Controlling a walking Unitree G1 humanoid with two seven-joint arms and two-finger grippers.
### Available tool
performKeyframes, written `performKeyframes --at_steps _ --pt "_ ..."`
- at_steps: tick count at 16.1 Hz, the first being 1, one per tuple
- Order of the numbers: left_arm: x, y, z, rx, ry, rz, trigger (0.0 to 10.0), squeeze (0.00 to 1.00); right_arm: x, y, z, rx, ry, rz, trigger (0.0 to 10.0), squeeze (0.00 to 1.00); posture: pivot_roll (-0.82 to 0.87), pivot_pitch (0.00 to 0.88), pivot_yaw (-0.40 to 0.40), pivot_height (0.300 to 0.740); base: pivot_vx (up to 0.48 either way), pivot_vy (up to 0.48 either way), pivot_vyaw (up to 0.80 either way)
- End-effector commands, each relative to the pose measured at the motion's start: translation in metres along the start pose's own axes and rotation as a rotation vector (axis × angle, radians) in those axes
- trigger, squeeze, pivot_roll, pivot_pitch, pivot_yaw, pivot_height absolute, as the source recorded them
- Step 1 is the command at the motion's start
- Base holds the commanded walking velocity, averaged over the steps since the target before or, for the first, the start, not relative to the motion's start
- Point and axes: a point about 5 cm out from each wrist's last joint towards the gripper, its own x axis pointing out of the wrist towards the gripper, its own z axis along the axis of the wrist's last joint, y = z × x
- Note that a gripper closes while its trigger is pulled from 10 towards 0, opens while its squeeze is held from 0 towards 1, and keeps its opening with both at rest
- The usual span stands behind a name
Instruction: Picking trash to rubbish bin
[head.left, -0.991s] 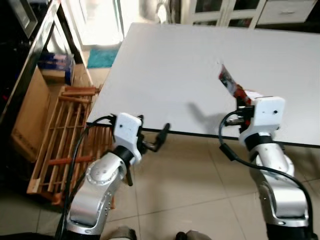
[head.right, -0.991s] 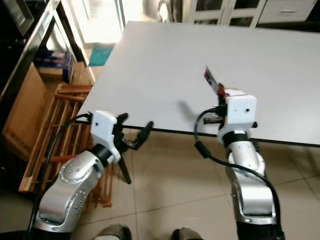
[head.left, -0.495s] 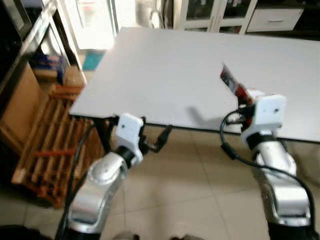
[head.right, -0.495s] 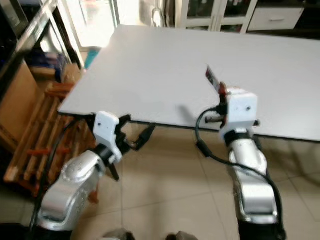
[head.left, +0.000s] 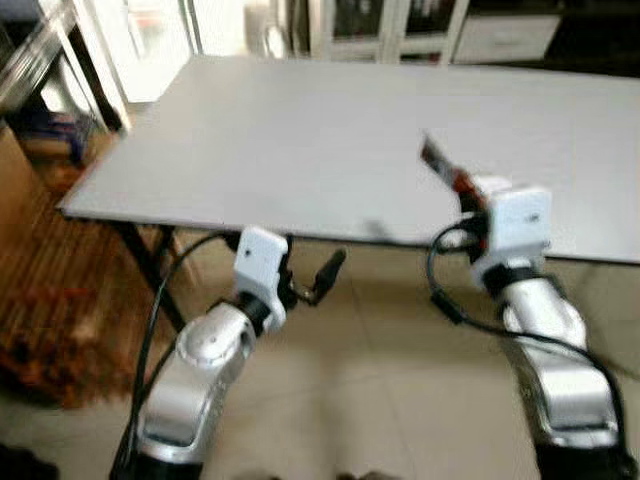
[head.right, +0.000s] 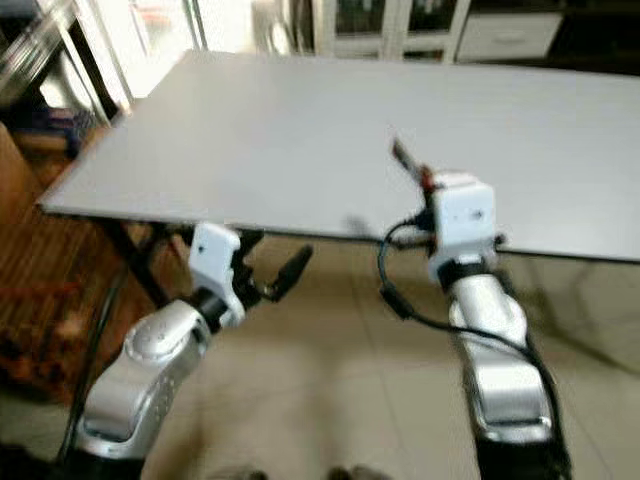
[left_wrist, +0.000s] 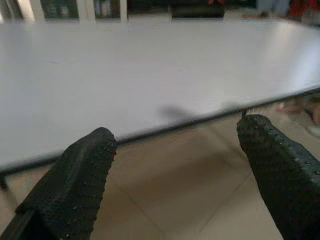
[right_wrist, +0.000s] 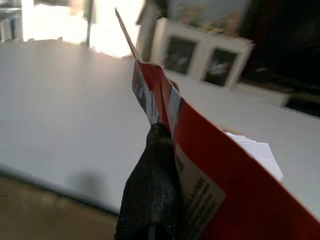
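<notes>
So over on my left side there's a wooden rack (head.left: 40, 330) sitting on the tiled floor (head.left: 380, 380), all blurry, just beside the corner of the big white table (head.left: 300, 150). I'm standing right at the near edge of that table.

My left gripper (head.left: 322, 280) is hanging out in front of me just off the table edge, pointing in toward the table, not touching anything. In the left wrist view the two black fingers (left_wrist: 75, 180) are sitting wide apart with nothing but table edge and floor tiles between them.

Moving right: my right gripper (head.left: 462, 190) is up at table height, right over the near edge, and it's pinching a flat red wrapper (head.left: 442, 168) with some white print on it. The wrapper is sticking up and away from the fingertips at a tilt, out over the tabletop, clear of the surface as far as I can tell. In the right wrist view one black finger (right_wrist: 152, 185) is pressing flat against the side of the wrapper (right_wrist: 210, 170), so the fingers are clamped on it, with the free end poking out past the tip.

Behind the table there are white cabinets (head.left: 400, 20) along the wall.
</notes>
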Motion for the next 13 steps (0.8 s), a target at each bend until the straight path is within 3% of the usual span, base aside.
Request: performKeyframes --at_steps 1,6,13 --pt "0.002 0.001 0.003 0.008 -0.010 -0.007 10.0 0.00 0.005 0.001 0.007 -0.012 -0.034 0.016 10.0 0.00 -0.01 0.117 0.003 0.740 0.000 -0.480 0.00" --pt "0.004 0.001 0.002 0.016 -0.011 -0.001 10.0 0.00 0.003 0.003 0.001 0.042 -0.011 -0.052 10.0 0.00 -0.01 0.100 0.002 0.740 0.000 -0.480 0.00" --pt "0.009 0.005 0.002 -0.006 -0.010 0.036 10.0 0.00 0.003 0.000 -0.008 0.098 0.021 -0.151 10.0 0.00 -0.01 0.091 0.003 0.740 0.000 0.000 0.00"
